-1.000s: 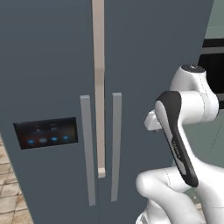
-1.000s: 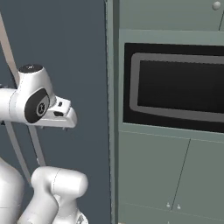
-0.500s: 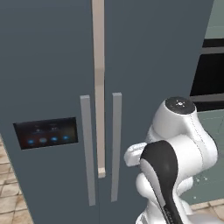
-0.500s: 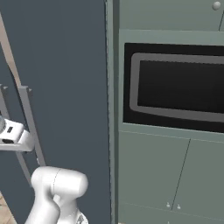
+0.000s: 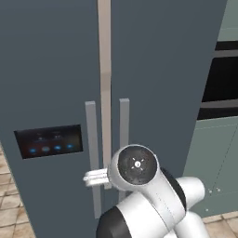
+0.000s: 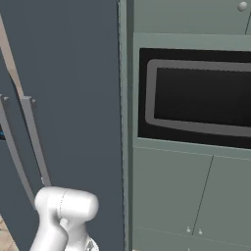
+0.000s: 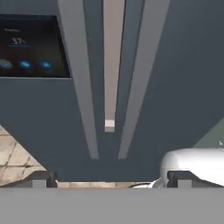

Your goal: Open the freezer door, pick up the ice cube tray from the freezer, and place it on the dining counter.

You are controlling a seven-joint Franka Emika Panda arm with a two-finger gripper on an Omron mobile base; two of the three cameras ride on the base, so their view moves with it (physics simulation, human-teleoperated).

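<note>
**Freezer door shut, gripper wide and empty**

The freezer door (image 5: pixel 51 93) is closed, its black panel (image 5: pixel 49 141) of blue lights near the left edge and its long grey bar handle (image 5: pixel 92 153) at the right edge, beside the tan centre strip (image 5: pixel 104 69). The plain door (image 5: pixel 158 83) stands alongside (also closed). The gripper (image 7: pixel 109 179) faces the two handles, fingers (image 7: pixel 40 178) spread wide, holding nothing. An oven (image 6: pixel 196 103) sits right of the freezer (image 6: pixel 73 73).

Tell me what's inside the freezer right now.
Cannot be seen: the freezer door with its lit panel and bar handle is shut, covering everything inside. The open gripper faces it.
</note>
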